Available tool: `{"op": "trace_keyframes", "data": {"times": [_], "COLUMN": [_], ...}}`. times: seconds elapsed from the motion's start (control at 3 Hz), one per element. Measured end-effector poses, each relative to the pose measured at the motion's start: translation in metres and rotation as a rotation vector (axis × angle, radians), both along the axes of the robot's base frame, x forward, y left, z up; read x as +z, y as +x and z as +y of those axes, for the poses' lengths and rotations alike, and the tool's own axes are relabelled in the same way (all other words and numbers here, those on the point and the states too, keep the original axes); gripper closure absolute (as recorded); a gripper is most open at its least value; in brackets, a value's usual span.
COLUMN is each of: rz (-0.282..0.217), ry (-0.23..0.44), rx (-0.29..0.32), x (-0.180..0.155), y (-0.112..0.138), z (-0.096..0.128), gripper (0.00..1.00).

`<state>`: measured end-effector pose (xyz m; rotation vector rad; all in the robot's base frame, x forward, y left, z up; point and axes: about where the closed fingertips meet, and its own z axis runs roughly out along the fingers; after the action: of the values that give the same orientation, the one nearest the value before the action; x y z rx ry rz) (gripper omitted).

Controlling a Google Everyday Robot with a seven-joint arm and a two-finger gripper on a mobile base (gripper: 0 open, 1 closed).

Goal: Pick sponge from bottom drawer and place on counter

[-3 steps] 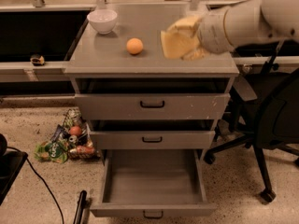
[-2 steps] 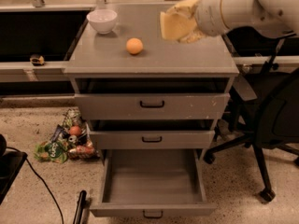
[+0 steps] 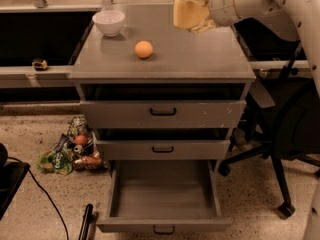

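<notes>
Right now your gripper (image 3: 202, 13) is clamped on the sponge (image 3: 186, 13), holding it in the air above the back right part of the counter (image 3: 200, 59). The sponge is a pale yellow foam block, and it hides most of the fingers. Below the counter's front edge, the bottom drawer (image 3: 162, 194) stands pulled out and looks empty, beneath 2 shallower drawers.

Expect the sponge to be very light, soft and squashy. It will likely spring back when you let go, and it may tip or bounce a little rather than slide. It is not fragile, so a short drop should do no harm. Your hold across its body seems sound.

On the counter, a white bowl (image 3: 109, 21) sits at the back left corner. An orange ball (image 3: 144, 49) lies left of the counter's middle, well apart from the sponge. The counter's right half, under the sponge, is bare. Its right and back edges are near, so set down a little toward the counter's middle. A black office chair (image 3: 295, 129) stands to the right of the counter, lower than its top.
</notes>
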<state>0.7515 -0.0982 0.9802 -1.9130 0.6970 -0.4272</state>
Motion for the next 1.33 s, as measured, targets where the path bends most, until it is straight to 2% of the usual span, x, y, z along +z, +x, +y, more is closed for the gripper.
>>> {"op": "trace_keyframes", "data": {"times": [0.33, 0.67, 1.33], "rz": [-0.014, 0.039, 0.283], "ry": [0.012, 0.033, 0.170], "rx": [-0.009, -0.056, -0.273], "x": [0.008, -0.001, -0.053], "y": [0.004, 0.006, 0.015], "z": [-0.004, -0.004, -0.020], "gripper": [1.00, 1.00, 1.00]}}
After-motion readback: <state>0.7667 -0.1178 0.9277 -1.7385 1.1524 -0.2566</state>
